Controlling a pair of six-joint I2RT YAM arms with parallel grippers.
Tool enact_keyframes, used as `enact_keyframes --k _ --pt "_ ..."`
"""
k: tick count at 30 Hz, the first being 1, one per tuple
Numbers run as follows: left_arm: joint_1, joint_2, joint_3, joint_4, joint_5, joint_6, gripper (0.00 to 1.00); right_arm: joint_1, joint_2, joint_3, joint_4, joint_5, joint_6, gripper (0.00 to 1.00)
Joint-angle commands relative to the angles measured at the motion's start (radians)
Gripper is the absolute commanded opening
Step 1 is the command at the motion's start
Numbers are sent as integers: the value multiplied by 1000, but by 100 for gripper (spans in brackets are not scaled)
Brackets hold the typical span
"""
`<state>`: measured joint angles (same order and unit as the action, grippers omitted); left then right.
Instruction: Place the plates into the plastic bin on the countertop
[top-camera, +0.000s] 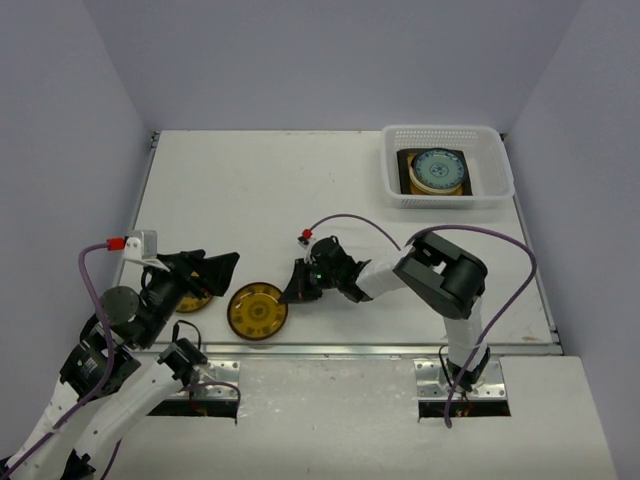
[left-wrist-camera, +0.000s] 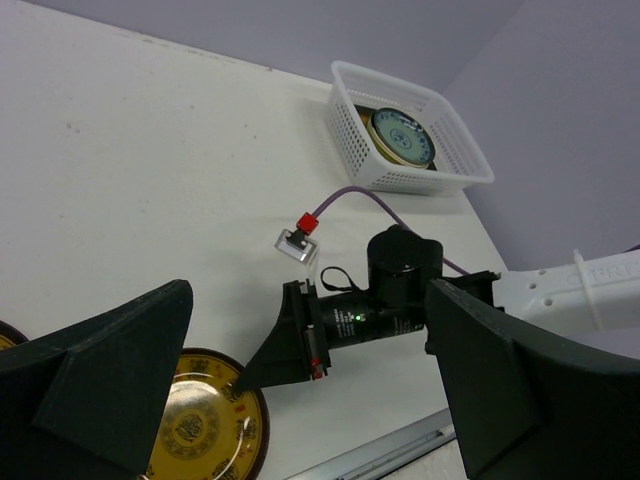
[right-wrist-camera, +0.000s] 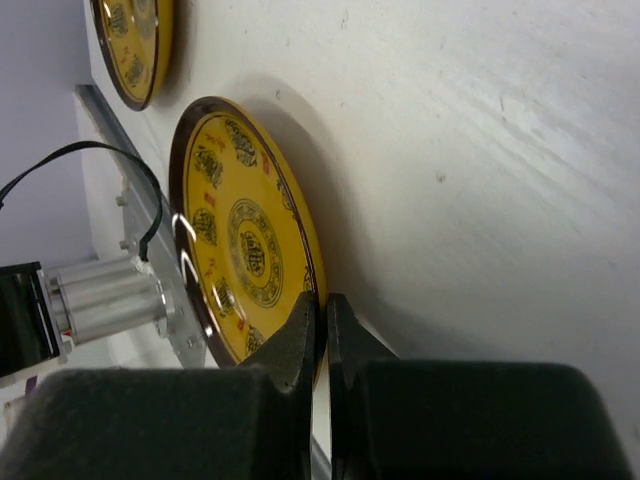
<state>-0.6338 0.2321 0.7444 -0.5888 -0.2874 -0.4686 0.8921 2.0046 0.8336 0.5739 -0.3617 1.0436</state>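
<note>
Two dark fingers of the right gripper (right-wrist-camera: 322, 305) rise from 6 o'clock, pressed together on the near rim of a round yellow-gold patterned plate (right-wrist-camera: 245, 250) with a dark brown edge. The plate lies on the white countertop (right-wrist-camera: 480, 150), which fills the frame toward 3 o'clock. A second matching plate (right-wrist-camera: 135, 45) is cut off at 11 o'clock. A metal rail (right-wrist-camera: 110, 130) and a black cable (right-wrist-camera: 90, 150) sit toward 9 o'clock.

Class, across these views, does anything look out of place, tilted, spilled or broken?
Nothing stands out. The bin sits upright, a blue-white plate stacked on a square plate inside. A yellow plate and a second yellow plate lie flat on the table; nothing spilled or broken.
</note>
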Motion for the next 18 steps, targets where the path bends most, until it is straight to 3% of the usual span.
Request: enact_keyframes --k 1,6,10,15,18 --pt "13 7 15 17 -2 2 100 -83 -223 -41 18 -34 -20 0" --pt "13 6 13 20 7 5 100 -336 -478 -61 -147 -34 -95 0" --pt "13 9 13 26 17 8 100 -665 -643 30 -395 89 -174 0" --pt "13 8 13 24 16 8 100 -1002 -570 142 -459 114 -103 0" --pt "13 4 12 26 19 7 100 -1098 -445 215 -465 103 -35 0"
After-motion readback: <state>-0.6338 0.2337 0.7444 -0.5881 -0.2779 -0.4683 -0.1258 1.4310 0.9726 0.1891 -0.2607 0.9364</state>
